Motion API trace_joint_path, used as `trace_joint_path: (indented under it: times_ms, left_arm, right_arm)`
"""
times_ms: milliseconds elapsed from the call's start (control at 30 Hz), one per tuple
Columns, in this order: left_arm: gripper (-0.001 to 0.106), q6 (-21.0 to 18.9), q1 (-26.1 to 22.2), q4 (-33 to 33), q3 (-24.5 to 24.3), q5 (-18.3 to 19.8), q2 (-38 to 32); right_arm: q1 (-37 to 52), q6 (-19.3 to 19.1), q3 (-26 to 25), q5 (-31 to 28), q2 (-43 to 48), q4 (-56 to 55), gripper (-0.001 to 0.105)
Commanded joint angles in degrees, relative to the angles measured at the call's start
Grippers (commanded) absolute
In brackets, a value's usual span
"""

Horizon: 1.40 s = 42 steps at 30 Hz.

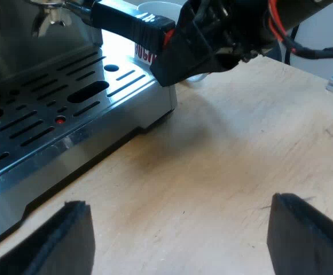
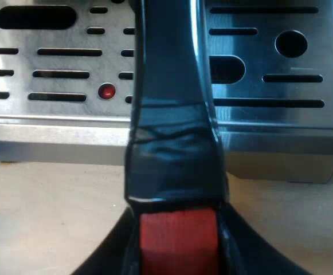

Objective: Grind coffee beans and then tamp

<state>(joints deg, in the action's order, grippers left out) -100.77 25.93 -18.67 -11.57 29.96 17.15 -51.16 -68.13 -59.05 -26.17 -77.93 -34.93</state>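
Holder at the machine's front, red handle end pinched in right gripper; left gripper spread wide, empty, beside the machine; grinding apparently unfinished, tamping yet to come.

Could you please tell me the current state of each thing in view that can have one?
Metal holder with dark, red-ended handle: seated in the steel espresso machine at its front, handle gripped.
Right gripper: jaws shut on the handle's red end.
Left gripper: jaws open, empty, over the wooden table.
White mug: upright; contents hidden.
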Motion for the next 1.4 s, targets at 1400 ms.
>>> trace_joint_path:
  times_ms: [1400]
  left_arm:
    - [0.065, -0.6, 0.25, -1.04, -1.14, 0.81, 0.05]
  right_arm:
    - [-18.06, 10.32, -0.27, -12.59, 6.03, -15.1, 0.0]
